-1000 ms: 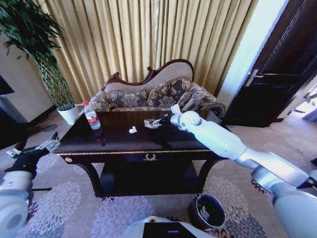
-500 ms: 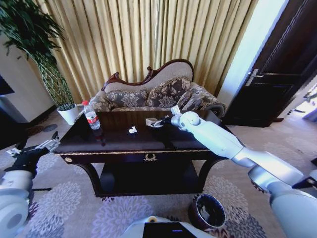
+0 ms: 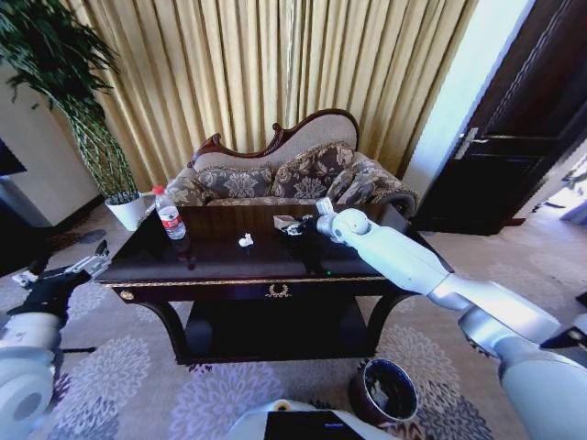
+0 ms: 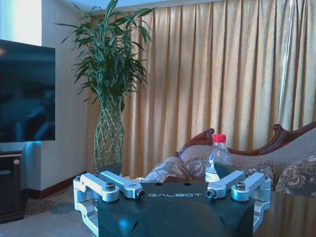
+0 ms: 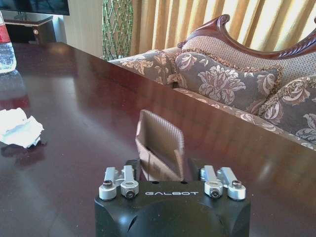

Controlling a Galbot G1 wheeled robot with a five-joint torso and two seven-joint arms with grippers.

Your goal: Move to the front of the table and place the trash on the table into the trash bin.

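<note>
A patterned carpet runs under the dark counter [image 3: 229, 266] at frame centre; the maroon bin [image 3: 385, 392] stands lower right, near the robot; the left gripper [image 3: 64, 275] hovers at the left edge, fingers spread, holding nothing; mid-counter lies a paper scrap [image 3: 246, 240], the bottle [image 3: 169, 216] upper left; the right gripper [image 3: 292, 226], outstretched, clamps a beige scrap [image 5: 160, 153], having come down slightly since before; sofa behind.

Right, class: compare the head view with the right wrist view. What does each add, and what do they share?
Head view adds: the trash bin on the carpet, the left gripper open beside the table's left end, the door. Right wrist view adds: the ribbed surface of the beige scrap standing at the right gripper. Shared: bottle, white crumpled paper, sofa.
</note>
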